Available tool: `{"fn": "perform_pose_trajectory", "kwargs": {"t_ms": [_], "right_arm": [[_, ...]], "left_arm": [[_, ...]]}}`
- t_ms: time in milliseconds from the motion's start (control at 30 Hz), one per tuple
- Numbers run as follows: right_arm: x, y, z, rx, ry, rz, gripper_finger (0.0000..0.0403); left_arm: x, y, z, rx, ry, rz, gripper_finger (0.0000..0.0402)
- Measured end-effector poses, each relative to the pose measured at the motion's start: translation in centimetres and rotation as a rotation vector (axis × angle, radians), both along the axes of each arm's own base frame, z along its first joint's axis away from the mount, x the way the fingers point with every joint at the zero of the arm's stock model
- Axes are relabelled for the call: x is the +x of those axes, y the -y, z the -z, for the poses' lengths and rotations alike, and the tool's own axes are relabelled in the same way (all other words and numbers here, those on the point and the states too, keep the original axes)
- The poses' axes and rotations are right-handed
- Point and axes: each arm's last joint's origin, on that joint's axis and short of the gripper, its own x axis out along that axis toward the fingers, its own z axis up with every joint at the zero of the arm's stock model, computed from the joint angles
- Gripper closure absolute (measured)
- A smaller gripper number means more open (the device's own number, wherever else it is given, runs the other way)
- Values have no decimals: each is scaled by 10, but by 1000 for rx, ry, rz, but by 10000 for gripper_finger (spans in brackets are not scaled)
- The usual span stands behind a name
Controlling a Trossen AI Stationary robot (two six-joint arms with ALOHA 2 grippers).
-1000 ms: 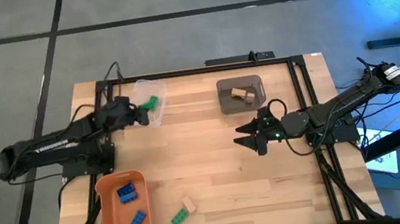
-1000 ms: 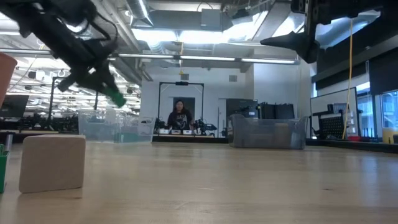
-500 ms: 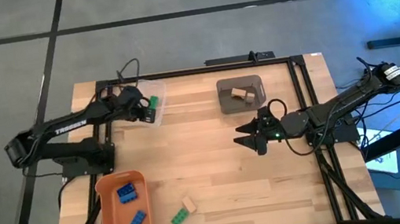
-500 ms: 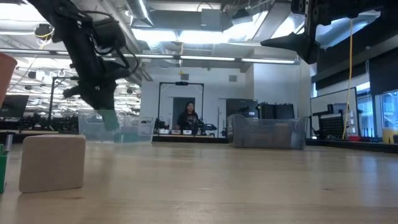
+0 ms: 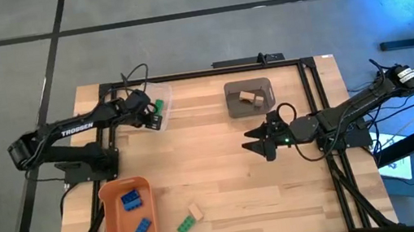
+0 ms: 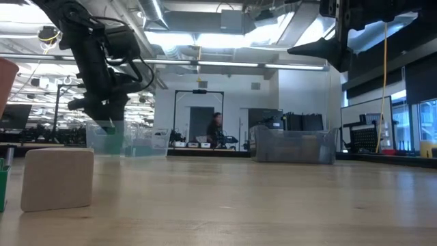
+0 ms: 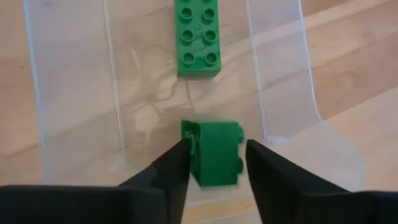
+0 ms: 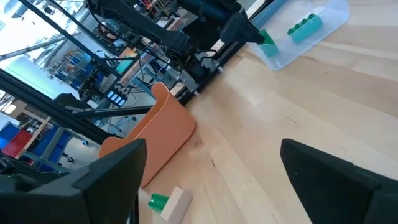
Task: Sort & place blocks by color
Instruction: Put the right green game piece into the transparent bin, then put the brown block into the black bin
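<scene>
My left gripper [image 5: 155, 115] hangs over the clear bin [image 5: 158, 89] at the table's far left, opening around a green block [image 7: 217, 158]. A second green brick [image 7: 196, 37] lies flat on the bin floor just beyond it. My right gripper [image 5: 259, 143] waits open above the table right of centre, touching nothing. Two blue blocks [image 5: 131, 199] lie in the orange bin [image 5: 109, 229], and two tan blocks lie in the grey bin [image 5: 232, 104]. A green block [image 5: 183, 226] and a tan block [image 5: 196, 212] lie side by side on the table near its near edge. My left gripper is letting go of the green block, one finger on either side. The fingers [image 7: 173, 171] come from above, pointing down into the clear bin. The block sits slightly tilted just above the bin floor; whether it touches the floor, I cannot tell.
In the low view the loose tan block [image 6: 58, 179] stands close to the camera, with the green block [image 6: 3, 181] at the picture's left edge. Bare wood lies between the bins and around the right arm. A person walks in the room far behind.
My left gripper has carried the green block down into the clear bin, tipping its fingers more steeply downward. The block has come from above the bin's rim to near its floor.
</scene>
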Motion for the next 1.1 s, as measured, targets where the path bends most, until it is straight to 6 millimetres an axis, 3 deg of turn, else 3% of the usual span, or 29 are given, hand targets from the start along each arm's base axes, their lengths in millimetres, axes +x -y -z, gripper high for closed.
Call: {"fn": "perform_pose_trajectory", "kwargs": {"t_ms": [267, 467, 600, 700, 833, 1100], "right_arm": [[0, 0, 0, 0, 0, 0, 32], [0, 0, 0, -1, 0, 0, 32], [0, 0, 0, -4, 0, -1, 32], [0, 0, -1, -3, 5, -1, 32], [0, 0, -1, -8, 6, -2, 32], [2, -1, -9, -79, 84, -28, 32]], "left_arm": [[1, -5, -9, 29, 20, 33, 178], [0, -20, -63, 117, 115, 59, 147], [-1, -17, -104, 243, 254, 93, 146], [1, -1, -129, 347, 473, 153, 148], [6, 34, -142, 440, 745, 252, 149], [18, 100, -109, 527, 1089, 329, 149]]}}
